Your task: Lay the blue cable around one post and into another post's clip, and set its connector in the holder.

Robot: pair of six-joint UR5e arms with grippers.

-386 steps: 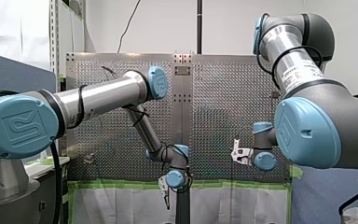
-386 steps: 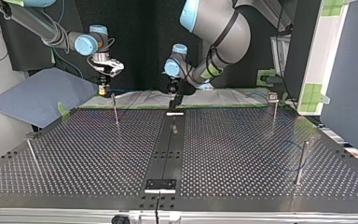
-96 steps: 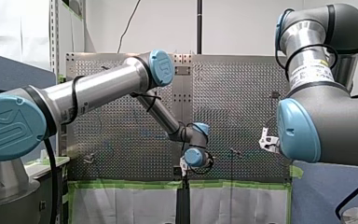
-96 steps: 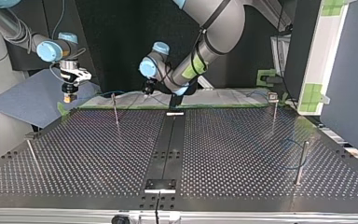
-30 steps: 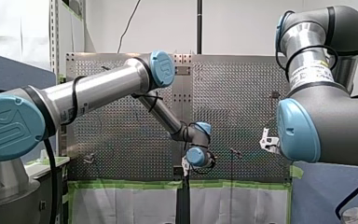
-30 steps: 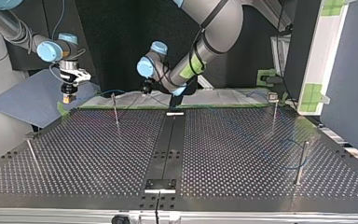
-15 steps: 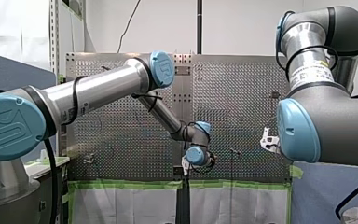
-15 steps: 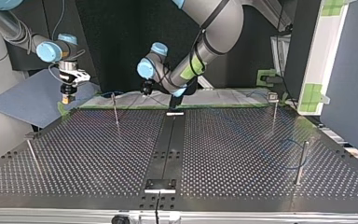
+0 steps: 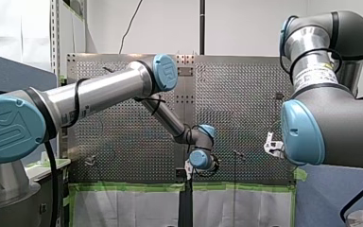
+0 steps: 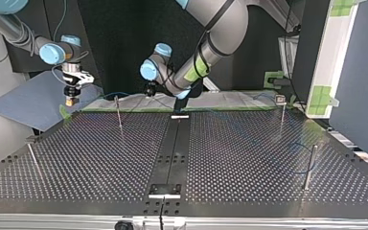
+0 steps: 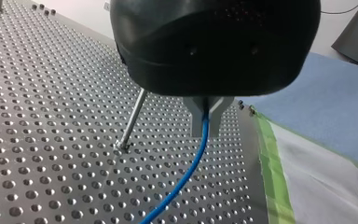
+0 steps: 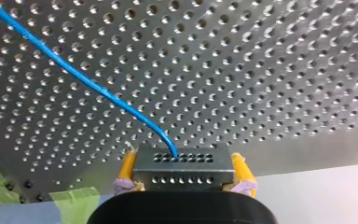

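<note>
Steel table: a perforated steel table fills the top view; a black centre strip runs from its near edge toward the arms.
Near posts: a slim metal post stands at that view's left and a silver upright post at its right. A faint loop of the thin blue cable lies just beside the right post; whether it encircles the post cannot be told.
Far posts: a thin metal post stands left of centre, and a clip-topped metal post at the far right.
Left gripper: the black left gripper has its metal fingers pinched narrow on the cable, which runs out from between them over the table. The thin metal post stands just beside it.
Right gripper: the right gripper hangs above the table's far edge at the top view's left. Its yellow pads clamp a grey perforated metal connector block; the cable enters the block's face and leads away across the table.
Beyond the table: a green tape strip, a white sheet and a blue mat.
</note>
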